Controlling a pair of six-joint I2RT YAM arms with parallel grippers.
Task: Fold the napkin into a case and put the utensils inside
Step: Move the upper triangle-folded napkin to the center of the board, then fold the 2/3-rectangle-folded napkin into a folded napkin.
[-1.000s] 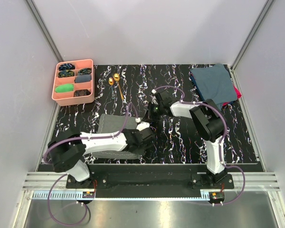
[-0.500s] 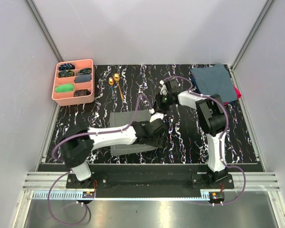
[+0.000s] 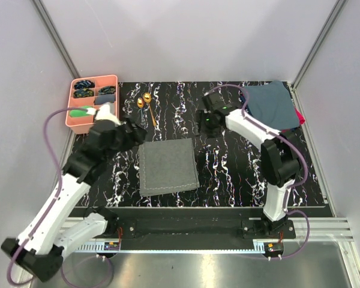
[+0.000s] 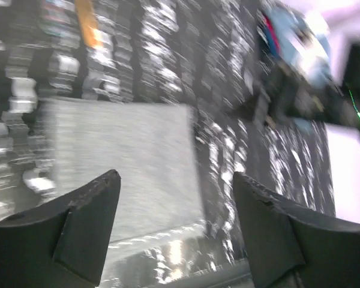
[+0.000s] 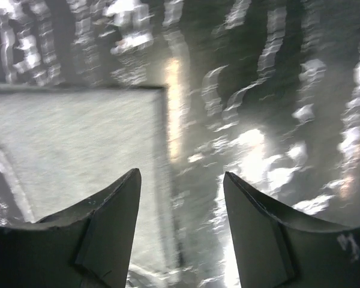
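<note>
The napkin (image 3: 167, 166) lay spread flat as a grey rectangle in the middle of the black marbled table (image 3: 240, 174), its pale stitched hem showing along the near edge. Neither arm touched it. The left gripper (image 3: 134, 132) hung above the table by the napkin's far left corner, near the pink compartment tray (image 3: 117, 90); its wrist view, though blurred, showed the jaws spread wide with nothing between them. The right gripper (image 3: 210, 123) hovered just beyond the napkin's far right corner, jaws likewise parted and empty, with that corner visible below in its wrist view. The two gold utensils (image 3: 146, 101) rested side by side on the table behind the napkin, beside the tray. A blue-teal cloth (image 3: 269, 105) sat at the far right corner.
</note>
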